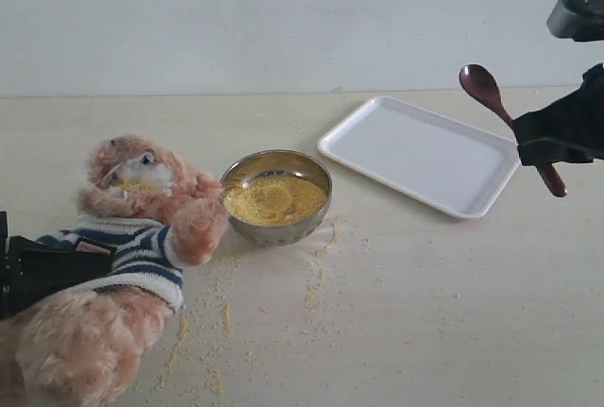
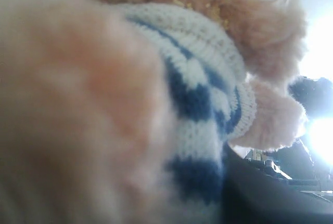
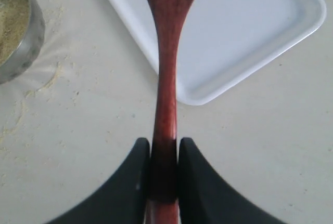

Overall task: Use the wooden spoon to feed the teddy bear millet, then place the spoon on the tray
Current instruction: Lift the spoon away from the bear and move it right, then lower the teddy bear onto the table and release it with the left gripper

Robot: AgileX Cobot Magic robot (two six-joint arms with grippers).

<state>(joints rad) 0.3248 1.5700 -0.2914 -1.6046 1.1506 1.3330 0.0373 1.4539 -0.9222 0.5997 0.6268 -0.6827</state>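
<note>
The spoon (image 1: 483, 88) is grasped by the right pincer (image 1: 543, 147), whose two black fingers (image 3: 130, 182) are clenched on the handle; the spoon is held in the air, tilted, with its small oval end raised and the handle's end sticking out below the fingers. In the right wrist view the spoon (image 3: 165, 78) is seen above the table (image 1: 425, 313) and the near edge of the tray (image 3: 250, 31). The white tray (image 1: 420, 154) lies flat on the table, just beside the steel bowl (image 1: 274, 234) and apart from it. The bowl is filled with millet (image 1: 274, 199); loose grains are scattered on the table in front of it. The teddy bear (image 1: 132, 237) is seen leaning back at the left, one paw against the bowl's side, with yellow grains on its muzzle. The left pincer (image 1: 38, 270) is pressed against the bear's striped sweater; whether it is clenched on the bear cannot be told, since the fur and sweater fill the left wrist view.
</note>
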